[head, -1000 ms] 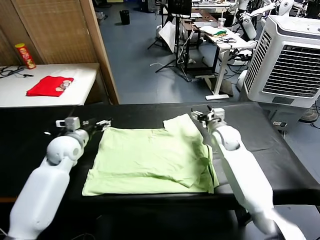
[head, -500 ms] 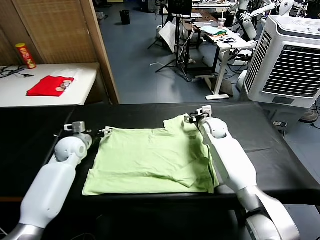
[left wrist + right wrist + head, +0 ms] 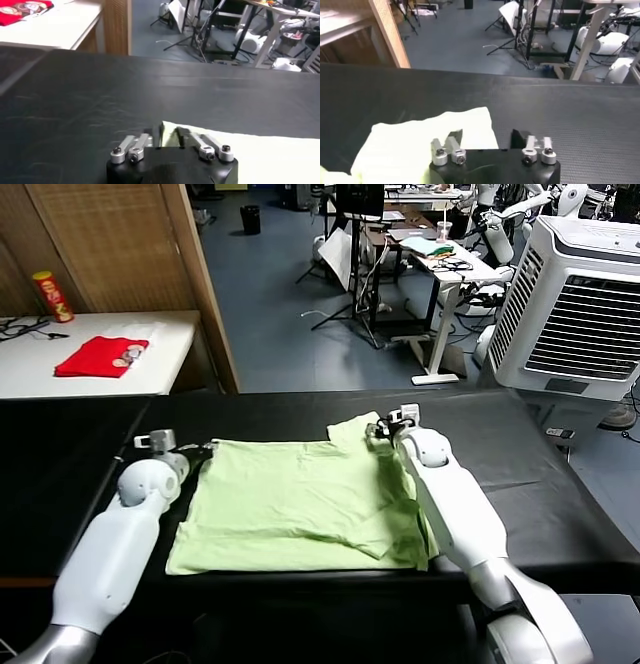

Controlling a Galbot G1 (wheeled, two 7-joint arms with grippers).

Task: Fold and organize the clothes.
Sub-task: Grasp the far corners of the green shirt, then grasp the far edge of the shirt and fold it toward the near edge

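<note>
The left pincer (image 3: 205,450) sat at the far left corner of the shirt (image 3: 300,504), and the right pincer (image 3: 378,427) at the shirt's far right corner, on the sleeve. In the head view the pale green shirt lay flat on the black counter (image 3: 60,484), partly folded, its right side doubled over.

In the left wrist view the left pincer (image 3: 169,140) stood nearly closed, its jaws nipping the shirt's (image 3: 260,155) corner edge against the counter (image 3: 100,90).

In the right wrist view the right pincer (image 3: 485,139) was still fairly wide, one finger over the sleeve of the shirt (image 3: 410,145), the other on bare counter (image 3: 580,115); whether it gripped cloth I cannot tell.

The step looked like taking both far corners for a fold. Next, both grips likely need to be firm before lifting together and drawing the far edge toward the near hem.
</note>
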